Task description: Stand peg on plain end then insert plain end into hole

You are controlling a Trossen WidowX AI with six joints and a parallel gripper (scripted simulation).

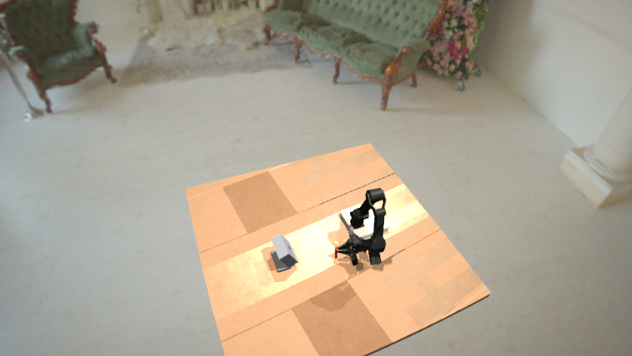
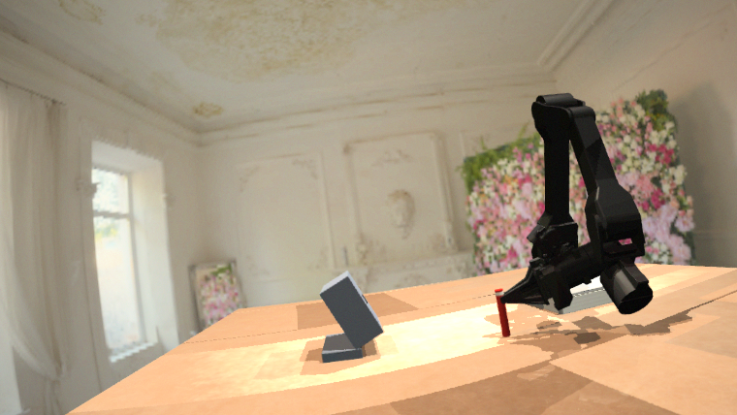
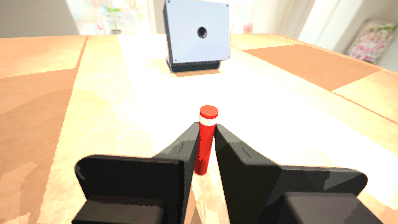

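The red peg [image 1: 336, 254] [image 2: 503, 320] [image 3: 201, 166] is close to upright, leaning slightly in the exterior view, with its white band [image 3: 208, 120] near the top and its plain end down. That lower end is at or just above the table; I cannot tell whether it touches. My gripper [image 2: 502, 298] [image 3: 206, 127] is shut on the peg just below the band, coming in from the side. The grey sloped panel [image 1: 283, 249] [image 2: 349, 309] [image 3: 185, 32] stands apart from the peg, its face towards me. Its round dark hole [image 3: 202, 32] is empty.
The panel rests on a dark foot [image 2: 340, 354] [image 3: 195, 66] on the wooden table [image 1: 318, 269] [image 2: 438, 339]. The arm's pale base plate [image 1: 347, 217] lies behind the gripper. The black arm bends high above the table.
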